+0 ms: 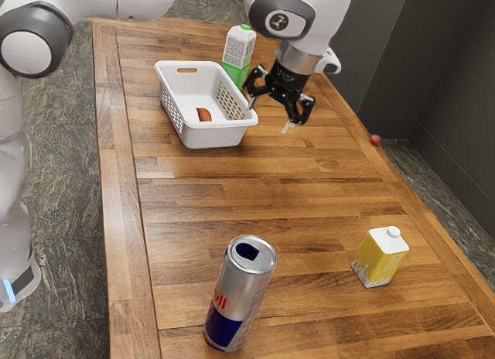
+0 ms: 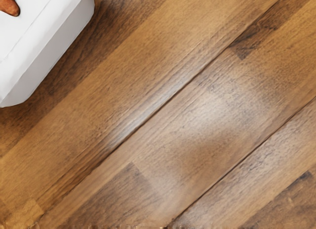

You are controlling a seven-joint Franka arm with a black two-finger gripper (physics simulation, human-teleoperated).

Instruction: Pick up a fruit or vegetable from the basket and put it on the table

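My gripper (image 1: 269,117) hangs above the table beside the white basket's side toward the exterior view's right, its two fingers spread wide with nothing between them. The white basket (image 1: 215,137) stands upright on the wooden table (image 1: 255,189). Inside it lies an orange-brown vegetable or fruit (image 1: 204,114), partly hidden by the basket wall. In the wrist view, a corner of the basket (image 2: 54,46) and the tip of the orange-brown item (image 2: 10,4) appear, with bare wooden table (image 2: 163,110) beneath my hand.
Behind the basket stands a green and white carton (image 1: 238,51). A silver and blue can (image 1: 240,293) and a yellow carton (image 1: 380,257) stand nearer the camera. A small red round object (image 1: 375,140) is by the table's right edge, in the exterior view's right.
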